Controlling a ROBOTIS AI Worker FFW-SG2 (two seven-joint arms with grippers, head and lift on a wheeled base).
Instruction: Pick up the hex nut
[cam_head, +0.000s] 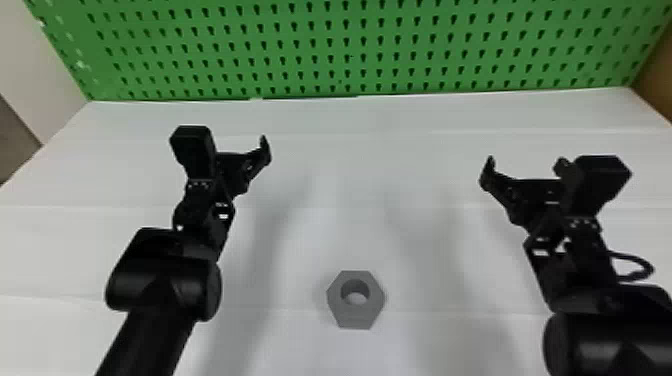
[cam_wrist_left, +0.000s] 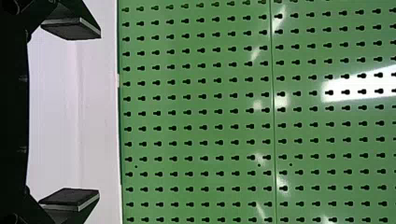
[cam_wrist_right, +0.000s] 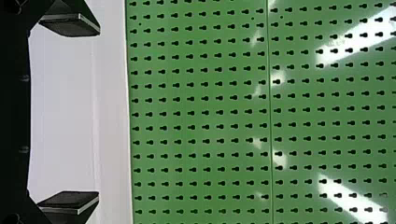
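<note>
In the head view, a grey hex nut (cam_head: 356, 316) lies flat on the white table, near the middle of the front part, its round hole facing up. My left gripper (cam_head: 240, 150) is over the table, farther back and to the left of the nut. My right gripper (cam_head: 522, 175) is on the other side, farther back and to the right. In the left wrist view the left gripper (cam_wrist_left: 70, 114) is open, its two fingers wide apart with nothing between them. The right gripper (cam_wrist_right: 70, 114) likewise stands open and holds nothing in the right wrist view.
A green pegboard (cam_head: 350, 50) rises along the back edge of the white table (cam_head: 360, 165). A pale wall panel (cam_head: 47, 70) stands at the left and a brown one (cam_head: 656, 75) at the right. A cable loops beside the right arm.
</note>
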